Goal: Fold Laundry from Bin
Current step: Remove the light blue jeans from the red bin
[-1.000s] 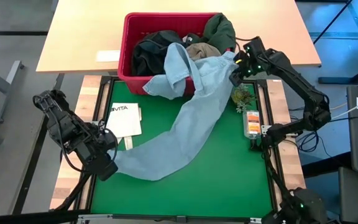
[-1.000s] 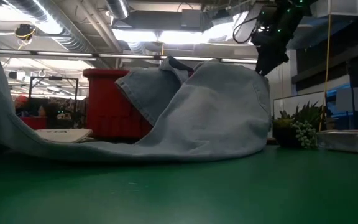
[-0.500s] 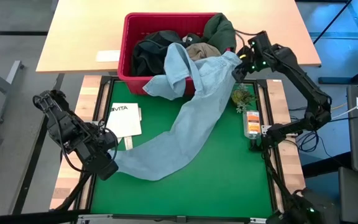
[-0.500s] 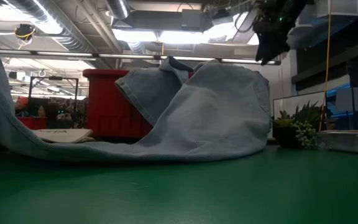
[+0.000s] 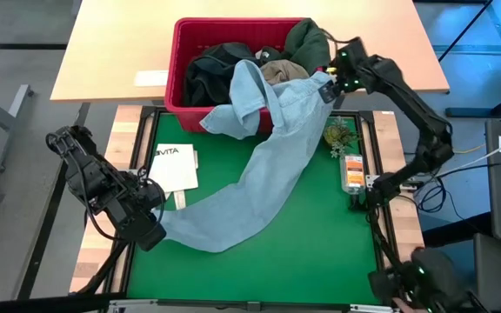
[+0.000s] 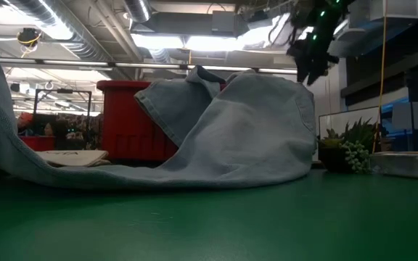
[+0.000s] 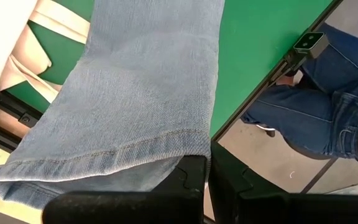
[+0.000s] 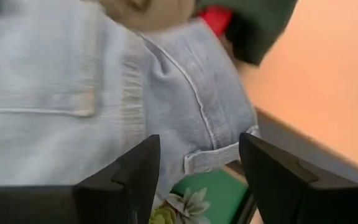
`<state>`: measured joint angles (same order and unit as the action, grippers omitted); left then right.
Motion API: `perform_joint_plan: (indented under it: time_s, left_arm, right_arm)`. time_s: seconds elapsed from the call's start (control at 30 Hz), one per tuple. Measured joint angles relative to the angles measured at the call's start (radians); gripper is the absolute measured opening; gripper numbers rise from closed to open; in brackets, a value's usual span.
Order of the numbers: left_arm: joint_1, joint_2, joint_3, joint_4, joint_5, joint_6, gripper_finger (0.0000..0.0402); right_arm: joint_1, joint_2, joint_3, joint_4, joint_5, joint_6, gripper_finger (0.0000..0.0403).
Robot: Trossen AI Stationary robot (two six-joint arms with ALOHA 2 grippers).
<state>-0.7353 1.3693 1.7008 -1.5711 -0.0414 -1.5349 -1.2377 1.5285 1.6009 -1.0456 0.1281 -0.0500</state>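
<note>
Trailing from the red bin (image 5: 179, 52), jeans (image 5: 259, 174) end lower left in the left gripper's (image 5: 150, 228) clamped jaws; right gripper (image 5: 330, 83) hovers upper right, jaws apart.

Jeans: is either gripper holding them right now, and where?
The left gripper is shut on the jeans at a leg hem. The right gripper is open over the waistband end at the bin, holding nothing.
</note>
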Motion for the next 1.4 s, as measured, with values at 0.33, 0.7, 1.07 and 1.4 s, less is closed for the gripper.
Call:
perform_joint_plan:
  time_s: [0.33, 0.7, 1.07, 1.4]
  left_arm:
    - [0.0, 0.0, 0.0, 0.0, 0.0, 0.0, 0.0002]
    - [0.0, 0.0, 0.0, 0.0, -0.04, 0.0, 0.0002]
    - [0.0, 0.0, 0.0, 0.0, -0.047, 0.0, 0.0002]
    - [0.0, 0.0, 0.0, 0.0, -0.047, 0.0, 0.0002]
  right_arm:
    - [-0.013, 0.033, 0.04, -0.004, 0.053, 0.075, 0.0218]
    - [-0.023, 0.101, 0.103, 0.031, 0.038, 0.097, 0.0218]
    - [-0.071, 0.16, 0.104, 0.073, 0.012, 0.095, 0.0218]
    - [-0.072, 0.161, 0.114, -0.02, -0.073, 0.077, 0.0218]
